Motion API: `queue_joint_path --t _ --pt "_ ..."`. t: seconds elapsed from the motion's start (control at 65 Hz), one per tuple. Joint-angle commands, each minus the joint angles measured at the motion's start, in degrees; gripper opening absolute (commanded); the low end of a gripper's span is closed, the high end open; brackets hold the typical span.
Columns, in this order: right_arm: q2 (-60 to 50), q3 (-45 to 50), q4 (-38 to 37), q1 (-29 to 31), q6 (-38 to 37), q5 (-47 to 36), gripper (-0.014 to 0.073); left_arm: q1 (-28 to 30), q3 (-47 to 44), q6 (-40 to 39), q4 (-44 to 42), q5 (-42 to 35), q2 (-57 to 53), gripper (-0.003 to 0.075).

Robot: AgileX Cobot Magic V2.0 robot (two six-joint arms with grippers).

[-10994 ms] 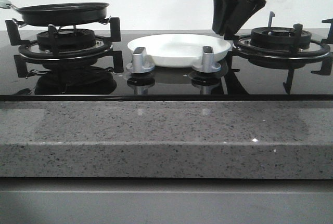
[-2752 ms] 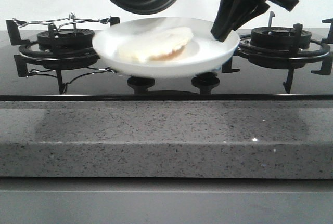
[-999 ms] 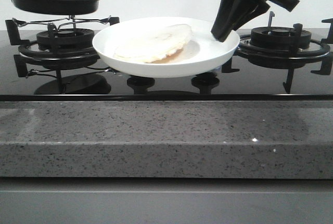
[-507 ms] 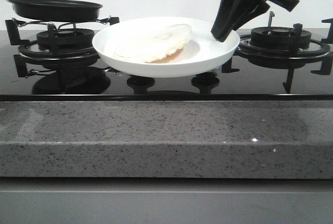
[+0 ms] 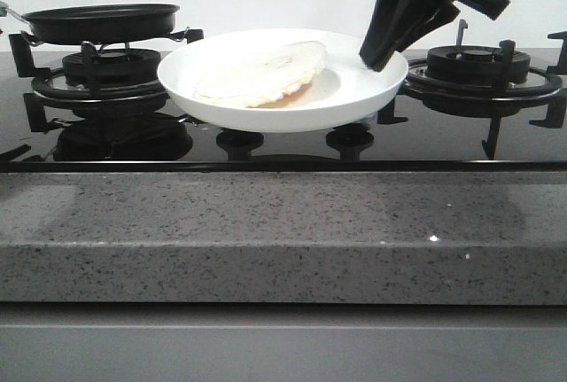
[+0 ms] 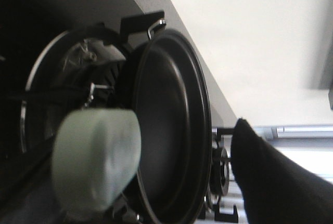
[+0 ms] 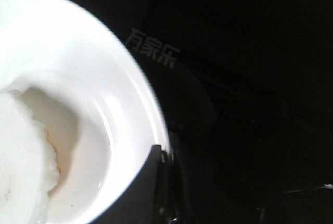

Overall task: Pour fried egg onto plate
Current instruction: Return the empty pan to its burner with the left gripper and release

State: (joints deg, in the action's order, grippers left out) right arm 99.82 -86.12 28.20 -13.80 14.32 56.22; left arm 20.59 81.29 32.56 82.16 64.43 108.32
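Observation:
The white plate (image 5: 354,98) is held above the hob's middle, tilted toward the front. The fried egg (image 5: 261,74) lies folded on its left half, with an orange patch under its edge. My right gripper (image 5: 372,58) is shut on the plate's far right rim. The right wrist view shows the plate (image 7: 104,78), the egg (image 7: 21,151) and a finger (image 7: 148,187) on the rim. The black frying pan (image 5: 102,21) sits level on the left burner. In the left wrist view its pale green handle (image 6: 96,159) lies apart from my left gripper's one visible finger (image 6: 276,182). The jaws look open.
The left burner grate (image 5: 111,81) is under the pan. The right burner grate (image 5: 478,76) stands bare beside the right arm. Two knobs (image 5: 350,138) sit below the plate. A grey stone counter edge (image 5: 283,231) runs along the front.
The pan has come down from above the left burner and now rests on the grate. The plate, the egg and the right gripper have stayed in place.

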Motion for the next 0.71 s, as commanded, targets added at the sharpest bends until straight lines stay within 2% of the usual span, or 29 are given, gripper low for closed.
queue_joint_path --t 0.0,0.169,0.308,0.415,0.692 --pt "-3.17 -1.48 2.52 0.13 0.26 -1.58 -0.0039 -0.19 1.6 0.43 1.03 4.19 -2.89 0.0589" --pt "-3.17 -1.48 2.52 0.13 0.26 -1.58 -0.0039 -0.19 1.6 0.43 -6.45 7.12 -2.89 0.0589" --pt "-3.17 -1.48 2.52 0.13 0.26 -1.58 -0.0039 -0.19 1.6 0.43 -7.04 7.65 -3.24 0.0561" --pt "-3.17 -1.48 2.52 0.13 0.26 -1.58 -0.0039 -0.19 1.6 1.1 -8.23 8.08 -4.11 0.0449" --pt "-3.17 -1.48 2.52 0.13 0.26 -1.58 -0.0039 -0.31 1.6 1.5 -8.66 8.08 -6.09 0.0087"
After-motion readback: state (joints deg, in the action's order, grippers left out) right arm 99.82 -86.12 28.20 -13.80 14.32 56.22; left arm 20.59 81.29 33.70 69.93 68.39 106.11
